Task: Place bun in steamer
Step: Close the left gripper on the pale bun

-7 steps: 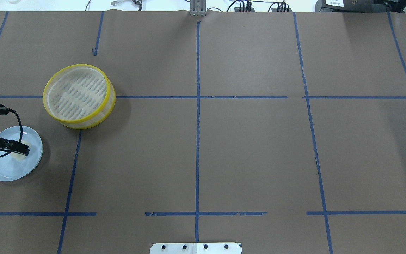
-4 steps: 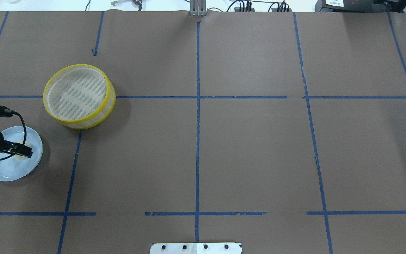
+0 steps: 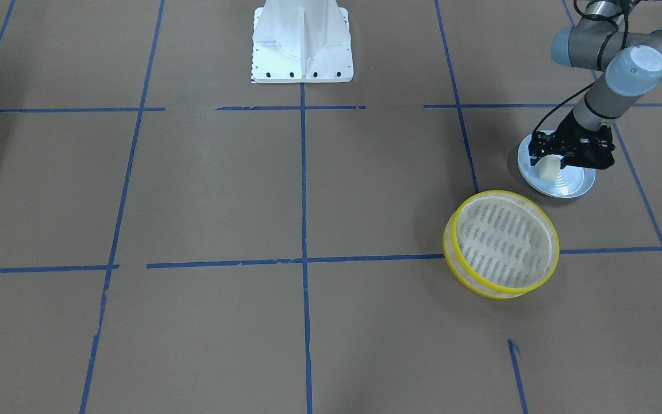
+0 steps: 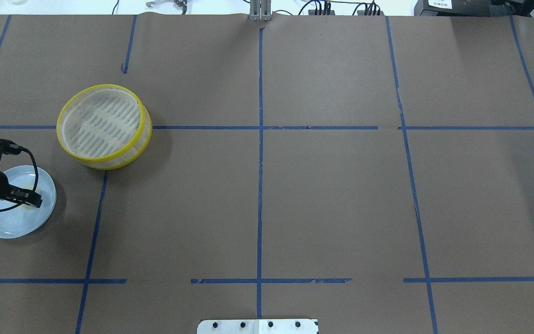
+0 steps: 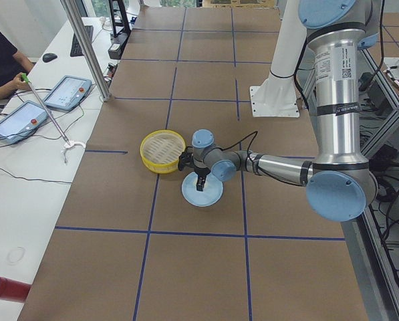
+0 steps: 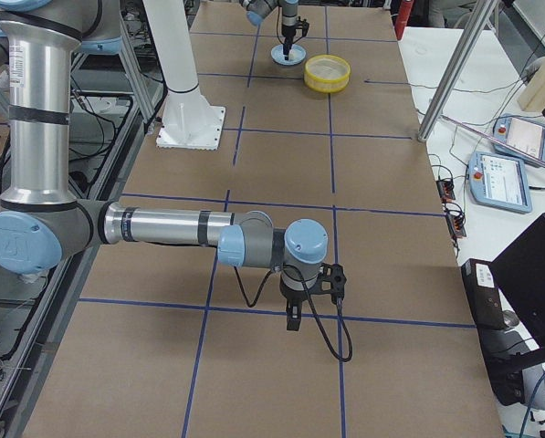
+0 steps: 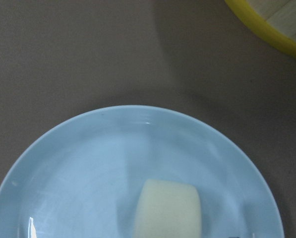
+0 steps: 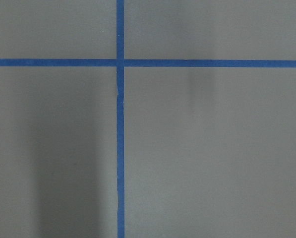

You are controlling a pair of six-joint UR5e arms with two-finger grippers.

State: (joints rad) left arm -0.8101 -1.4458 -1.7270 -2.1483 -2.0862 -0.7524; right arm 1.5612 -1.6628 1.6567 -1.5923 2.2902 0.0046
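Observation:
The cream-white bun [image 3: 548,167] lies on a pale blue plate [image 3: 566,185]. It also shows low in the left wrist view [image 7: 168,208]. My left gripper [image 3: 550,156] is down over the plate [image 4: 7,225], and its black fingers [image 4: 33,198] stand on either side of the bun; it looks open. The steamer [image 4: 102,121], with yellow rims and a slatted base, stands empty just beyond the plate [image 3: 503,241]. My right gripper [image 6: 292,321] hangs over bare table far from both. I cannot tell whether it is open or shut.
Brown paper with blue tape lines [image 4: 260,139] covers the table. The robot's white base [image 3: 302,46] stands at the middle of its edge. The steamer's yellow rim [image 7: 266,25] shows at the top right of the left wrist view. An operator and tablets [image 5: 65,90] are beside the table.
My left gripper has sunk lower over the plate and now hides more of the bun in the overhead view. The steamer and plate have not moved.

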